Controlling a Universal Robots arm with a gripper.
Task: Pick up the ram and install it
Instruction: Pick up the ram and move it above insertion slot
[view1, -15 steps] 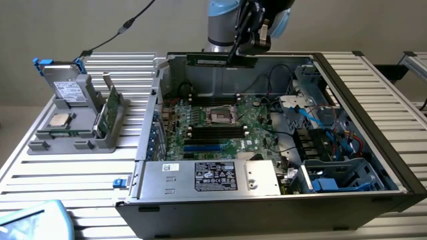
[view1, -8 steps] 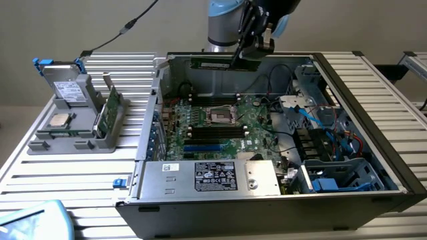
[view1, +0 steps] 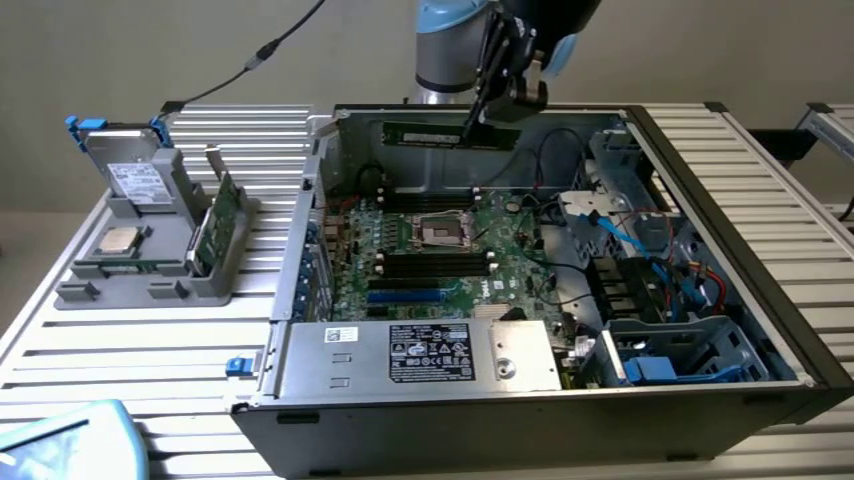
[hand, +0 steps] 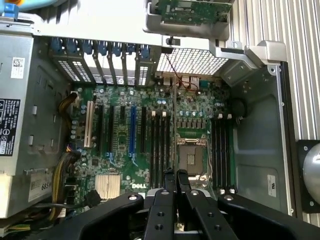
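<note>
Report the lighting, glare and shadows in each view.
Exterior view: even, soft light; the ram in the gripper hangs against the case's shaded back wall. Wrist view: the case's metal edge glares near-white, while the motherboard is evenly lit.

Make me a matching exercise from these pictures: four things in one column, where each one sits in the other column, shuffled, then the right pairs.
Things:
1. ram
2. silver CPU chip
3. green card with bracket
4. power supply

Places:
A. standing on edge in the grey holder
B. sitting inside the computer case, labelled face up
C. clamped in the gripper, above the motherboard
D. lying flat on the grey holder

Pairs: 1-C, 2-D, 3-A, 4-B.
</note>
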